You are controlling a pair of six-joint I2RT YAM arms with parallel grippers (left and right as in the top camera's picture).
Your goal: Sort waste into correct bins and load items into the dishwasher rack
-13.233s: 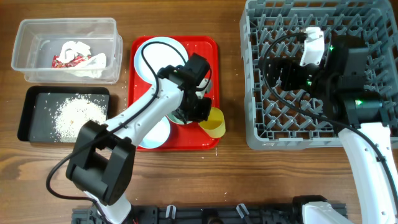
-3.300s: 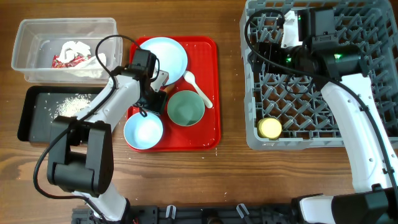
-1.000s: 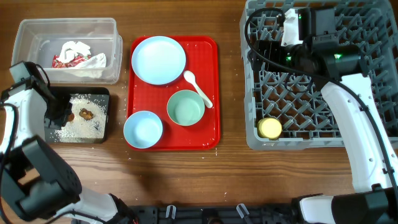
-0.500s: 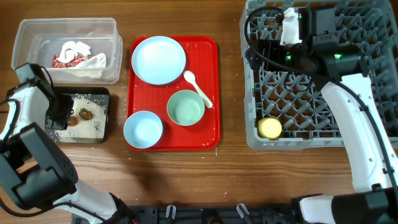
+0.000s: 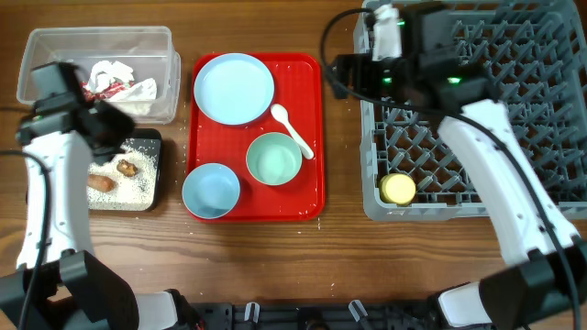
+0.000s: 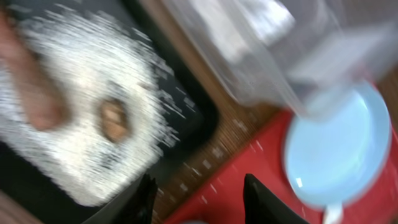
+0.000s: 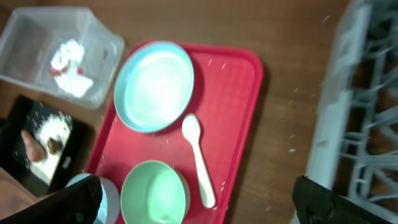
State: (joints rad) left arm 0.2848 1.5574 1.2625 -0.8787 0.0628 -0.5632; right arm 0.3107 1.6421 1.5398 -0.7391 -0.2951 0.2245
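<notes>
The black tray (image 5: 151, 174) holds white rice (image 5: 136, 183), an orange carrot-like piece (image 5: 100, 182) and a small brown lump (image 5: 125, 166). My left gripper (image 5: 112, 128) is open and empty above the tray's back edge, beside the clear tub (image 5: 55, 55). In the left wrist view (image 6: 202, 205) it looks down on the rice (image 6: 74, 149), the lump (image 6: 114, 119) and the carrot piece (image 6: 34, 99). The tub holds crumpled paper (image 5: 124, 78) and a red-and-white wrapper (image 5: 92, 88). My right gripper (image 5: 344, 75) is open and empty at the rack's (image 5: 477, 110) left edge. A yellow cup (image 5: 398, 189) sits in the rack.
The red tray (image 5: 312, 197) holds the pale blue plate (image 5: 234, 88), white spoon (image 5: 292, 130), teal bowl (image 5: 273, 159) and blue bowl (image 5: 211, 190). The right wrist view shows the plate (image 7: 155, 84), spoon (image 7: 199, 158) and teal bowl (image 7: 155, 193) below its wide-open fingers (image 7: 336, 202).
My left gripper has lifted off the black tray and moved toward its back right. My right gripper has swung left out of the rack toward the red tray.
</notes>
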